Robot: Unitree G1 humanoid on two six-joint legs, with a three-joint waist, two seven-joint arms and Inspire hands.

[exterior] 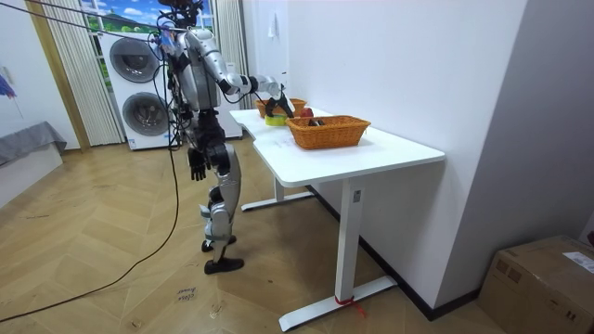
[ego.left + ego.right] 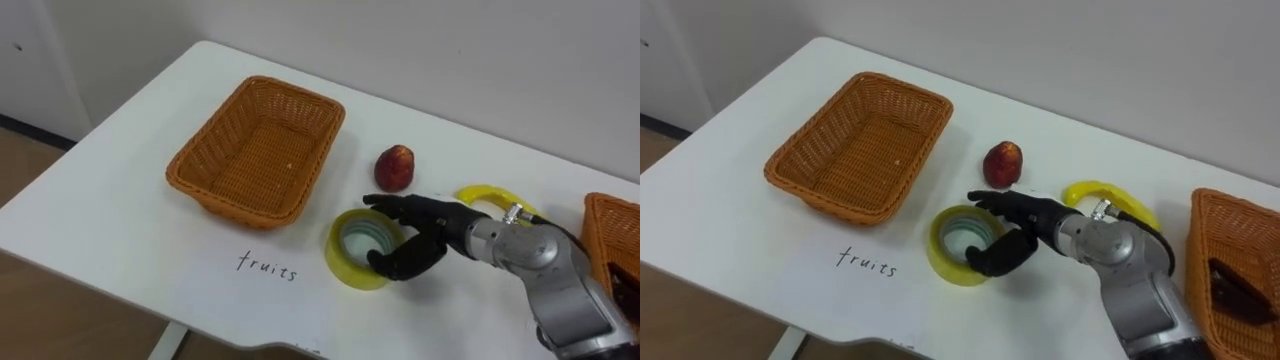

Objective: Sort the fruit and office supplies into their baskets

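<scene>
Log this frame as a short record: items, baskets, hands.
left basket: empty
red fruit: on table, right of left basket
banana: on table, behind right hand
tape roll: yellow, on table
right hand: closed on tape roll's rim
right basket: holds dark item
left hand: hangs at robot's side

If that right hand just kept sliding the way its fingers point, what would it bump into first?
Most likely the yellow tape roll: the right hand reaches over its rim, though whether it touches is unclear. Beyond the roll, the empty wicker basket looks next in line.
</scene>
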